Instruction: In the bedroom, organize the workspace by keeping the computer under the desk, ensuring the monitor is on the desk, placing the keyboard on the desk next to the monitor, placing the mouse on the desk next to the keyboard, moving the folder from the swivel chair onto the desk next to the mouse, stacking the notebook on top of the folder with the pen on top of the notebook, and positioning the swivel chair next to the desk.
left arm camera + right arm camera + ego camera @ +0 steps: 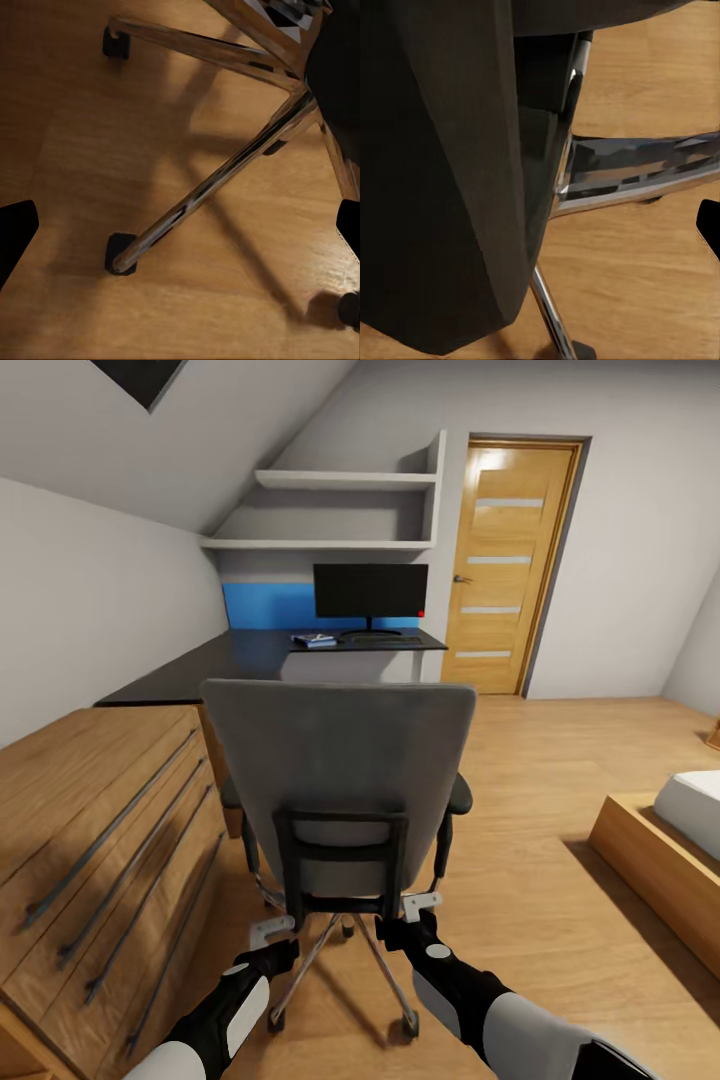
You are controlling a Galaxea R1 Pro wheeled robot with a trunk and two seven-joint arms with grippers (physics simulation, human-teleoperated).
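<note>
Both sets of fingers stand spread and hold nothing: the left gripper [272, 932] and the right gripper [422, 906] hang low just behind the chair [340, 760], on either side of its back post, the right a little nearer to it. The chair lies straight ahead with its back to the robot, well short of the table [250, 655] beyond it, so I judge a forward push is called for. On the far table stand the monitor [370, 592], the keyboard [385, 641] and a small bluish stack [314, 641].
</note>
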